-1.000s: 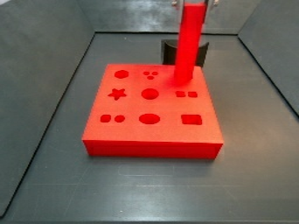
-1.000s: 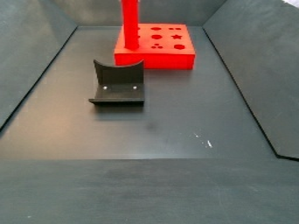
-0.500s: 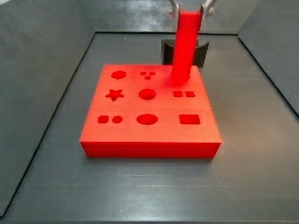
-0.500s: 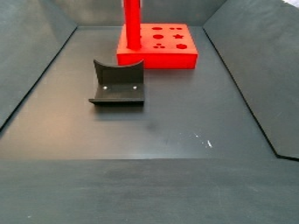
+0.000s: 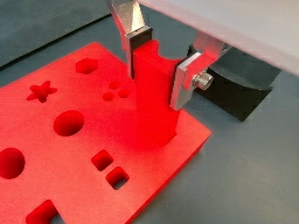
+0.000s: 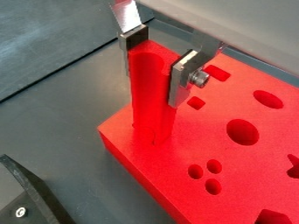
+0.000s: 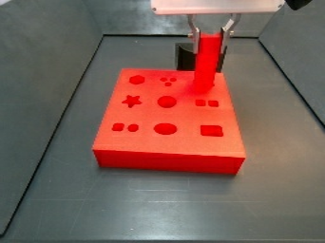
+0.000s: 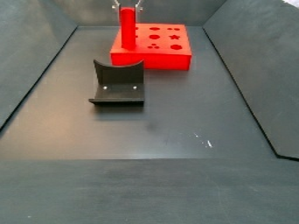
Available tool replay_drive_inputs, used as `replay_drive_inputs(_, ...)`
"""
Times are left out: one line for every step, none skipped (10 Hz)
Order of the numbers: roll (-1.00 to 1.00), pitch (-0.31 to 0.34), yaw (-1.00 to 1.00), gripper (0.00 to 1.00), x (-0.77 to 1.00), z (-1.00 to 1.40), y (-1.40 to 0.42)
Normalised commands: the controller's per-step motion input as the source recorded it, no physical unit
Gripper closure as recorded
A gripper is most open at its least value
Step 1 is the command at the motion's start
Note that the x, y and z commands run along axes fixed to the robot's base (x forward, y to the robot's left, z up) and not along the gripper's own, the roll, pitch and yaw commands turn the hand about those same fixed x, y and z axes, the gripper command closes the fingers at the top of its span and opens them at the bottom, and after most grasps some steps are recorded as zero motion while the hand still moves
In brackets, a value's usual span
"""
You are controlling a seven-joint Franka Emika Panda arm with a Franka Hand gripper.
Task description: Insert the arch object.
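Observation:
The arch object is a straight bright-red bar standing upright at the far right corner of the flat red board. Its lower end is sunk into the board. My gripper is shut on the bar's top end, one silver finger on each side. In both wrist views the fingers clamp the bar above the board. A side view shows the bar, the gripper and the board far away.
The dark fixture stands on the dark floor beside the board; it also shows behind the bar and in both wrist views. Grey walls enclose the floor on the sides.
The gripper has come down with the bar. Much less of the bar now shows above the board than a second ago.

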Motion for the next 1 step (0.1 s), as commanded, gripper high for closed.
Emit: replay_drive_inputs(0.00, 0.000, 0.00, 1.00, 0.00, 0.00, 0.00)
